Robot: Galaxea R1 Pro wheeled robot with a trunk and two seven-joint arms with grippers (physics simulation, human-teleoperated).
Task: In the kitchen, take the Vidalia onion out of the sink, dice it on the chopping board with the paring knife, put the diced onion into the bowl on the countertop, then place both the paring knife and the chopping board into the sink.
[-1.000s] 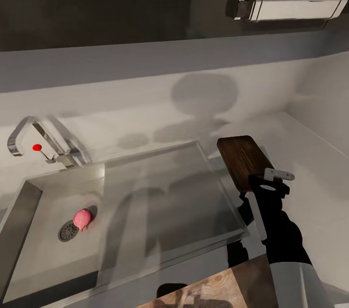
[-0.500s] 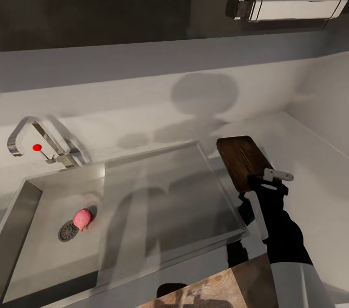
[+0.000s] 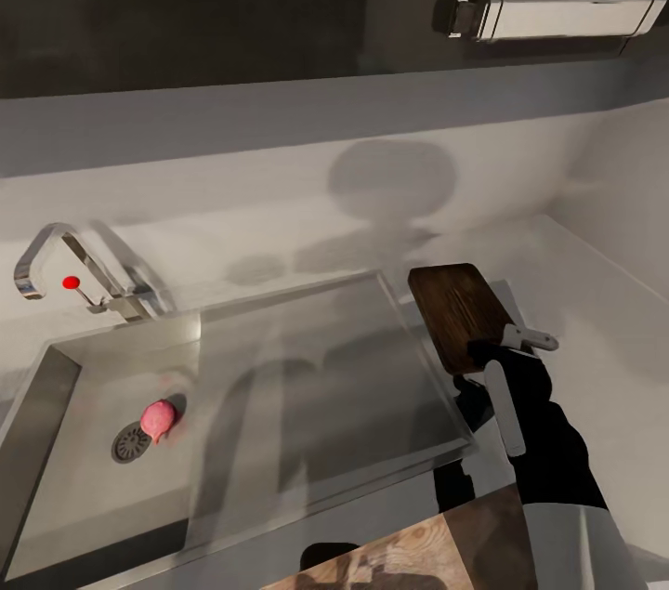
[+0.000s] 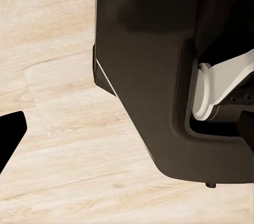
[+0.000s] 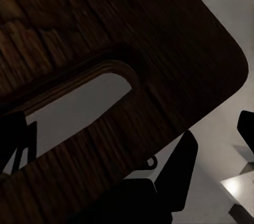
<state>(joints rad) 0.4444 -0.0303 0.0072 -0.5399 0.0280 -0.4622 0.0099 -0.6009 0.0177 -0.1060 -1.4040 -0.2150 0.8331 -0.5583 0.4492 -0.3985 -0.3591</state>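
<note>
Head view: the sink (image 3: pixel 56 367), the landmark for all positions here, holds a small pink-red object (image 3: pixel 158 418) beside its round drain (image 3: pixel 130 443), under the faucet (image 3: pixel 56 260) with its red knob (image 3: pixel 69 282); it is the onion. The chopping board (image 3: pixel 455 311) is at the sink's right rim. The right gripper (image 3: pixel 509 347) sits at the board's near end, its dark forearm reaching up from the lower right, wrist bent toward the sink. The board is not yet due to go into the sink, as the onion there is still whole; it is needed on the countertop for dicing the onion.

Left wrist view: the camera looks down at pale wood flooring (image 4: pixel 58 128) past the robot's dark body (image 4: pixel 153 75); whether the left gripper is open or closed cannot be told.

Right wrist view: the board's slot handle (image 5: pixel 79 107) runs just ahead of the dark fingers (image 5: pixel 180 168), which stand wide open.
</note>
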